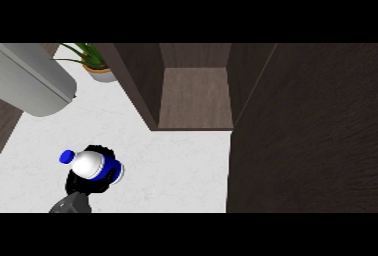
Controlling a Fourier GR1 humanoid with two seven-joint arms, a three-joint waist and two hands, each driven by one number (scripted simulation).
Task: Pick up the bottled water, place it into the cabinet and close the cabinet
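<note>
The bottled water (90, 163) is white with a blue cap and a blue band, seen mostly from the side with its cap pointing left. My left hand (88, 185) is shut on it from below, black fingers curling round its body at the lower left of the head view. They sit over the white counter (173, 167), left of and nearer than the cabinet. The dark wooden cabinet (196, 95) stands open at the top centre, its brown shelf bare. Its door (303, 135) is swung out and fills the right side. My right hand does not show.
A large grey rounded object (33, 80) lies at the upper left. A potted green plant (96, 62) stands beside the cabinet's left wall. The open door blocks everything on the right.
</note>
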